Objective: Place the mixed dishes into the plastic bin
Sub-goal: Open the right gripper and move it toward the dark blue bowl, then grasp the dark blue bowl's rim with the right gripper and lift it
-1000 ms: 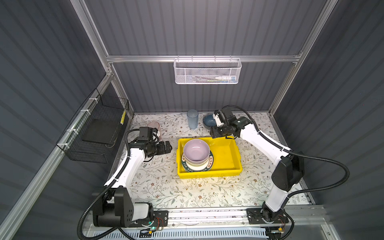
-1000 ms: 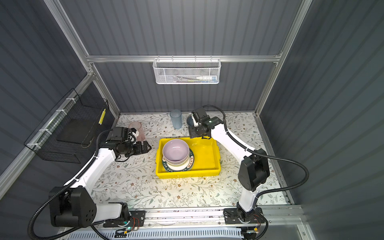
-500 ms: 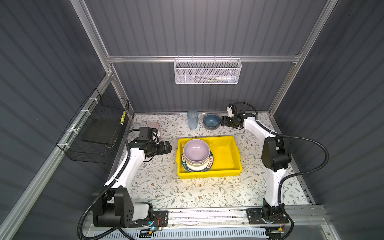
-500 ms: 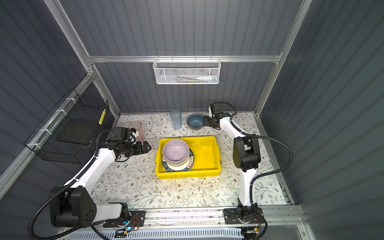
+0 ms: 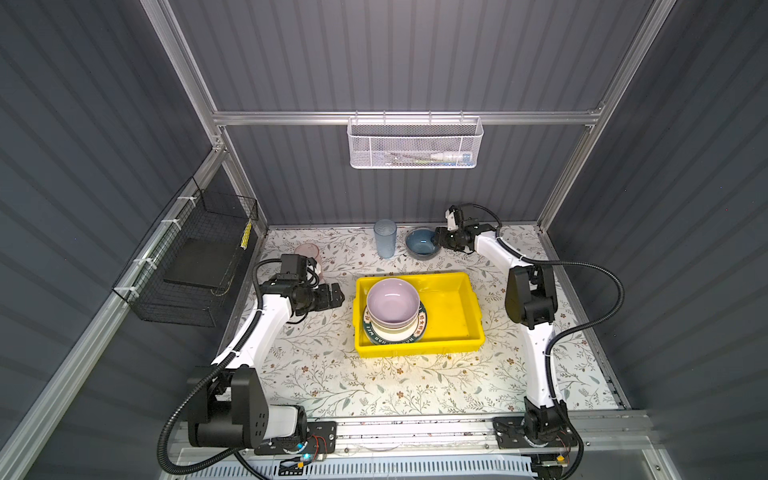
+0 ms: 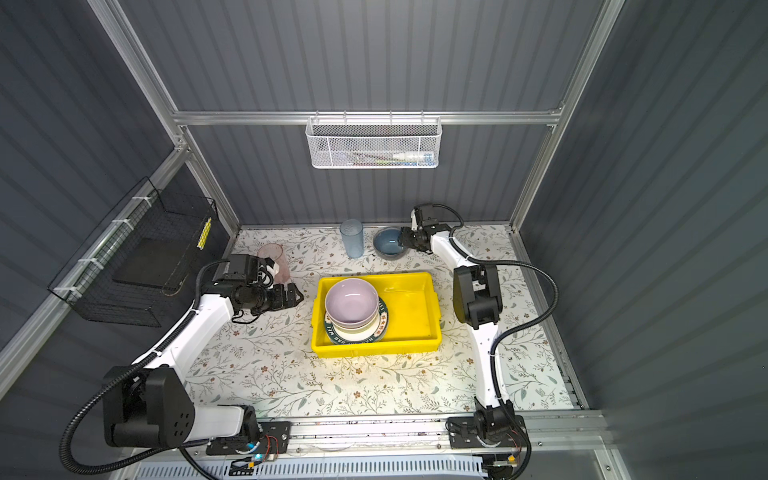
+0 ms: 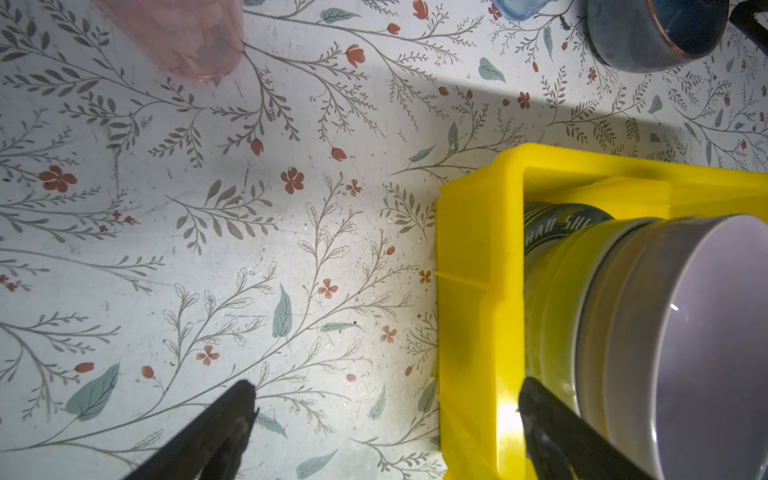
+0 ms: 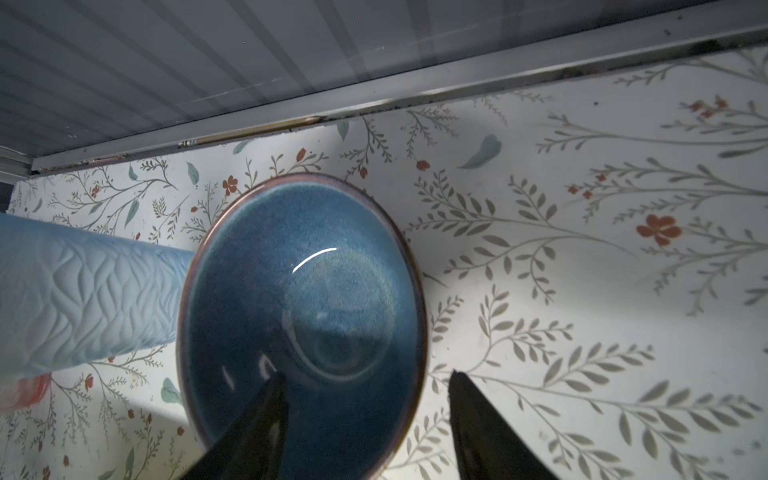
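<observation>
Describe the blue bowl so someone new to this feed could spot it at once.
Start at the yellow bin in the middle and look just beyond its far edge. Two blue things stand there side by side: the bowl is the low, wide, dark-glazed one, right of the tall pale tumbler. It is also the only dish with the right claw straddling its rim.

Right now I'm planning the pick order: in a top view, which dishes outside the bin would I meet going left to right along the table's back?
pink tumbler → blue tumbler → blue bowl
</observation>
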`<state>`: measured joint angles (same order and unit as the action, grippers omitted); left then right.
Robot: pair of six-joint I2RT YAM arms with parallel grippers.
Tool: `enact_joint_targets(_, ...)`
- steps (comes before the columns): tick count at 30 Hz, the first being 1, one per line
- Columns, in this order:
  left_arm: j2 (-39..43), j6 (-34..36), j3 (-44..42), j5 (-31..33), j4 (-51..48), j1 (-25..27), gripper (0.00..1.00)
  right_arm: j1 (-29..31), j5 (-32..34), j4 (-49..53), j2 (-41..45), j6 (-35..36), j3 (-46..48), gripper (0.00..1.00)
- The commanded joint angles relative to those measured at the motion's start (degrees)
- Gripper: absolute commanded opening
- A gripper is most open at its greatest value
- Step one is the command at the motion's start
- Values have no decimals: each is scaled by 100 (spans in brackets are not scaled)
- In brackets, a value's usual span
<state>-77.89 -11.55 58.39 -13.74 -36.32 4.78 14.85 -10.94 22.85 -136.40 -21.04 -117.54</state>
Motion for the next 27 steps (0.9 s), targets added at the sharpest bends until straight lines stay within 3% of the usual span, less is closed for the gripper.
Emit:
enact_joint_targets(1,-38,65,-72,-29,-77,-56,100,-79,-98,285,-204,-147,-244,60)
enact_joint_targets(19,138,22,-123,90,-60,-56,100,-272,-283,797,-554,-265,-530,25)
enact_joint_targets(27,107,27,-117,134,-71,-56,100,-469,-705,382,-195,-387,267,7)
